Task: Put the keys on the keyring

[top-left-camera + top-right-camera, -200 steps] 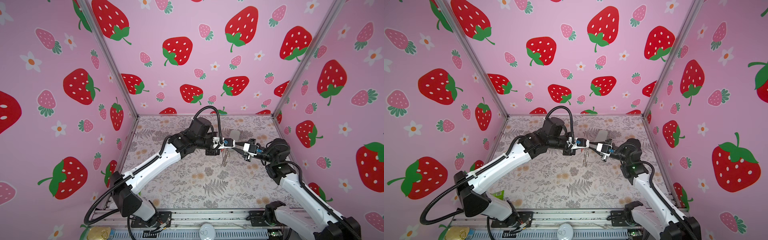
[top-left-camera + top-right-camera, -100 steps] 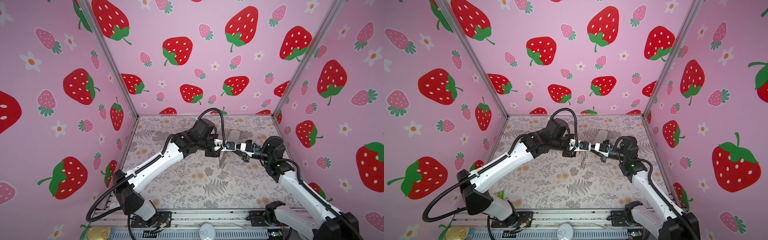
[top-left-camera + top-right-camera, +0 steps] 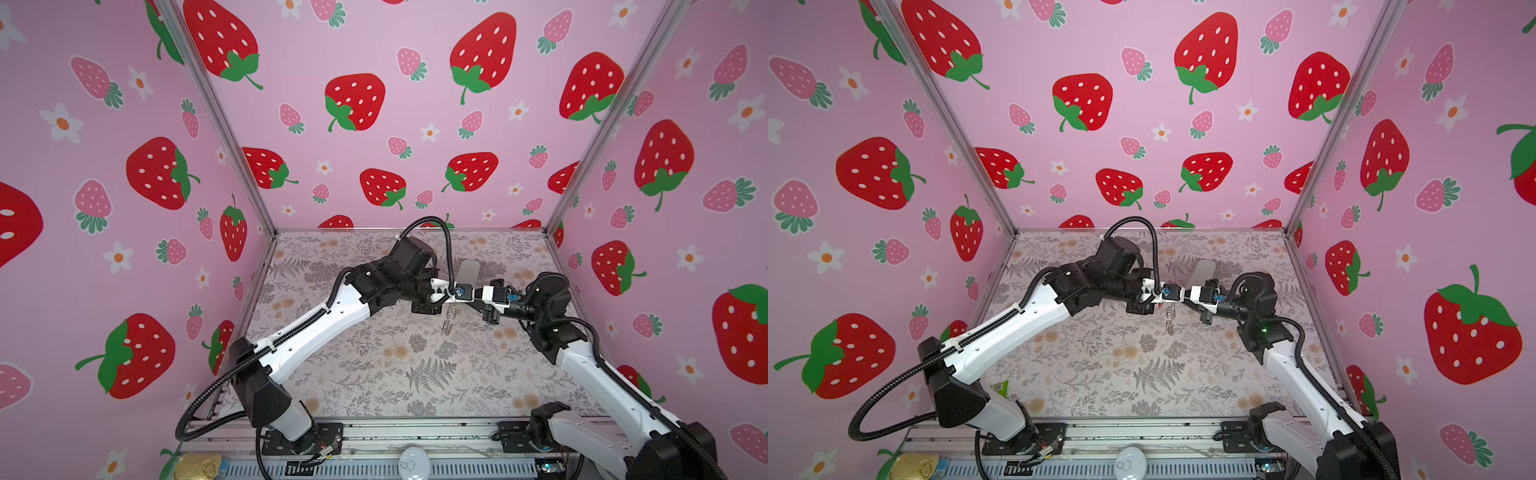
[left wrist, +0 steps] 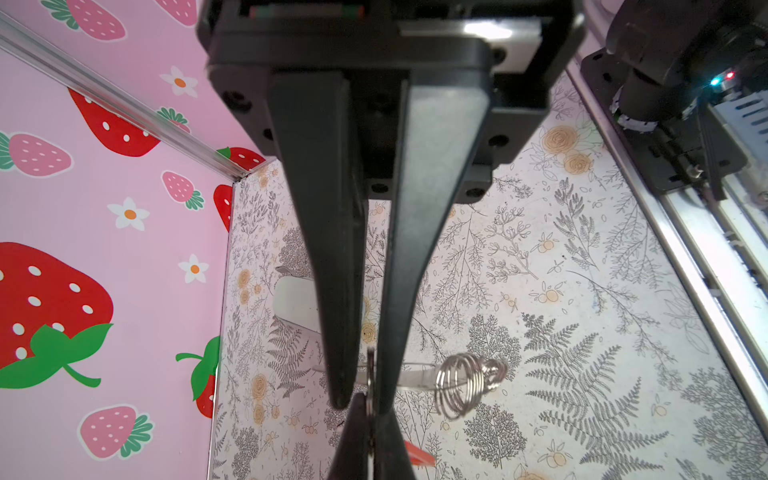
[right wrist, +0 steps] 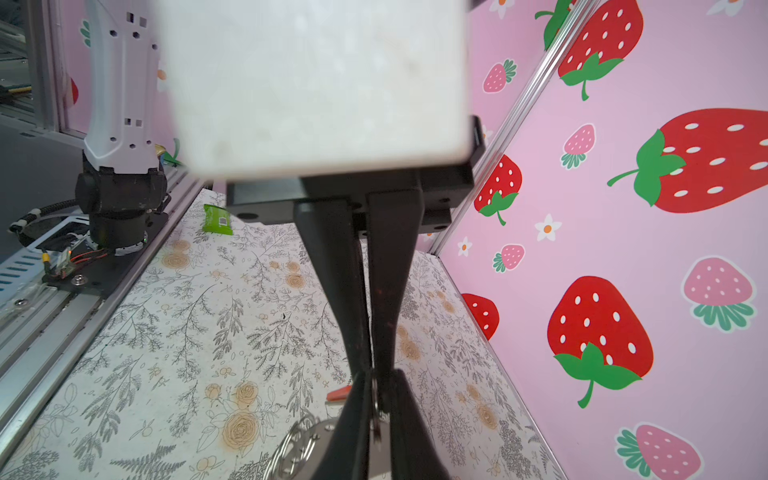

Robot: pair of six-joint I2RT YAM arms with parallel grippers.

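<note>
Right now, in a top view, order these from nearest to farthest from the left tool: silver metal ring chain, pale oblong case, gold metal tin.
From the left tool:
1. The silver metal ring chain, hanging just below it.
2. The pale oblong case, lying farther back.
3. The gold metal tin, far off, front left.

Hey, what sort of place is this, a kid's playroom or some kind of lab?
Probably a robot test booth, not a playroom: a left arm and a right arm mounted on a metal rail, a floral tabletop beneath them, and strawberry-print walls on metal posts.
</note>
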